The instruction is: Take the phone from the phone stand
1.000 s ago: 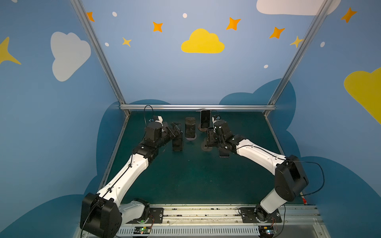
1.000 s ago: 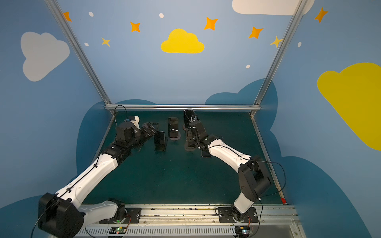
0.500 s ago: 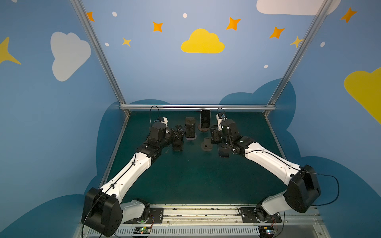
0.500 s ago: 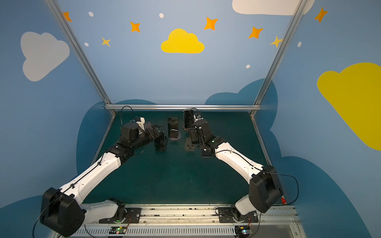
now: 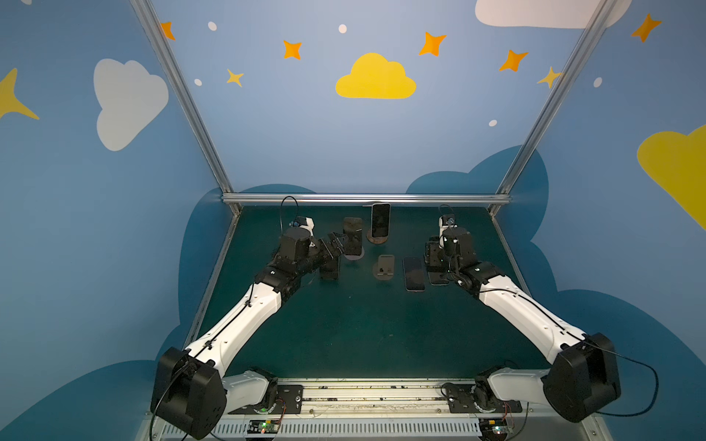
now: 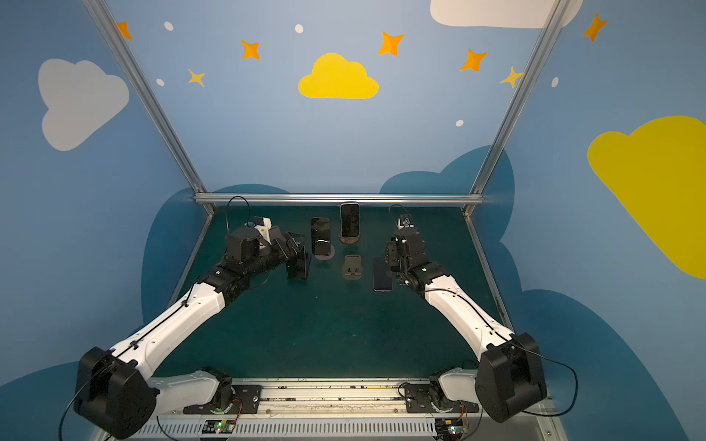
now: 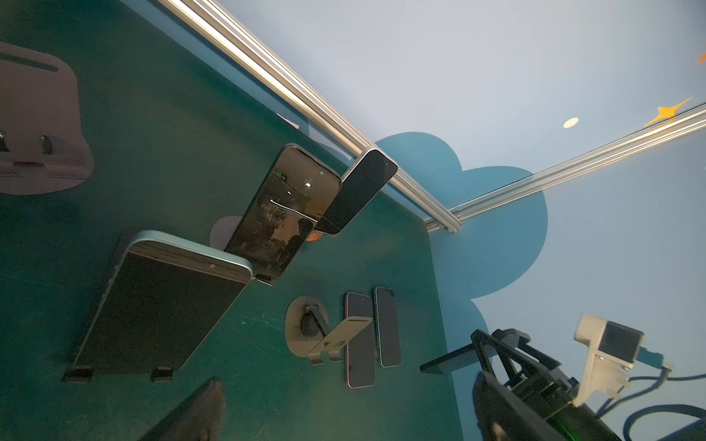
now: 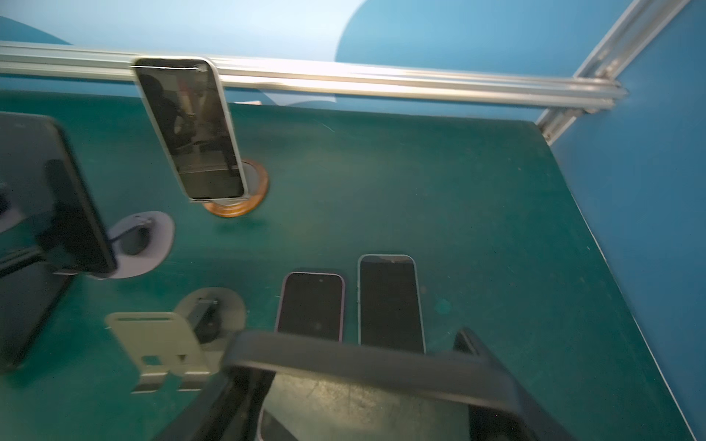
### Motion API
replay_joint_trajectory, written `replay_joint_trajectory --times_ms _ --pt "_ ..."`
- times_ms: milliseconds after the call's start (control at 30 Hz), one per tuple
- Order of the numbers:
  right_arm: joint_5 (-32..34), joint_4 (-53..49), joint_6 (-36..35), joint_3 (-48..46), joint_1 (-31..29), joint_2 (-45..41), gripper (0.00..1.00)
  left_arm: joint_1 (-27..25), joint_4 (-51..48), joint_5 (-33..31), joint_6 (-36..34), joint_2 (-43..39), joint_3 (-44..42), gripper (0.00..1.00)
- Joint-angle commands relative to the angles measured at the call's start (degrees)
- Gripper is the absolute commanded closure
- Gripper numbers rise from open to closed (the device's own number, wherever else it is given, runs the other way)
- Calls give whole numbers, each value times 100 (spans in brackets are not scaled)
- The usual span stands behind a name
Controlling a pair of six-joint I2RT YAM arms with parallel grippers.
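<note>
Three phones lean on stands: a teal-edged phone [image 5: 329, 269] [image 7: 160, 301], a dark phone [image 5: 352, 236] [image 7: 286, 214] and a white-edged phone [image 5: 380, 225] [image 8: 191, 130] on a wooden phone stand [image 8: 237, 208]. My left gripper [image 5: 336, 243] [image 7: 345, 404] is open and empty, between the teal-edged and dark phones. My right gripper [image 5: 433, 254] [image 8: 363, 382] hangs right of an empty grey stand [image 5: 384, 267] [image 8: 160, 343]. It is shut on a dark flat slab with rounded corners [image 8: 363, 362], a phone by its look.
Two phones lie flat right of the empty stand: a purple-edged one [image 5: 413, 273] [image 8: 311, 301] and a pale-edged one [image 8: 389, 301] partly under my right arm. Another empty stand [image 7: 38, 114] sits close to my left wrist. Aluminium rails [image 5: 363, 198] and blue walls bound the green mat.
My right gripper has moved right, away from the empty stand and over the flat phones, still gripping the slab. My left gripper has edged right toward the phones on stands, still open.
</note>
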State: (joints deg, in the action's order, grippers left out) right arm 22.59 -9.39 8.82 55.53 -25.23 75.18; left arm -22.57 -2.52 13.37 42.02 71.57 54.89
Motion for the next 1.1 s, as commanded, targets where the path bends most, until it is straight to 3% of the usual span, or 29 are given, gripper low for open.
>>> replay_joint_trajectory --times_ms 0,400,533,1067 --pt "281 476 -23 -32 29 -246 34 -48 -22 114 -125 43 215 0" --pt "325 493 -154 309 491 89 34 -95 17 100 -108 -46 179 0" --pt "-159 294 54 346 710 166 34 -96 33 112 -109 -40 172 0" --pt "-114 -391 -304 494 1178 293 35 -103 102 278 34 -74 171 0"
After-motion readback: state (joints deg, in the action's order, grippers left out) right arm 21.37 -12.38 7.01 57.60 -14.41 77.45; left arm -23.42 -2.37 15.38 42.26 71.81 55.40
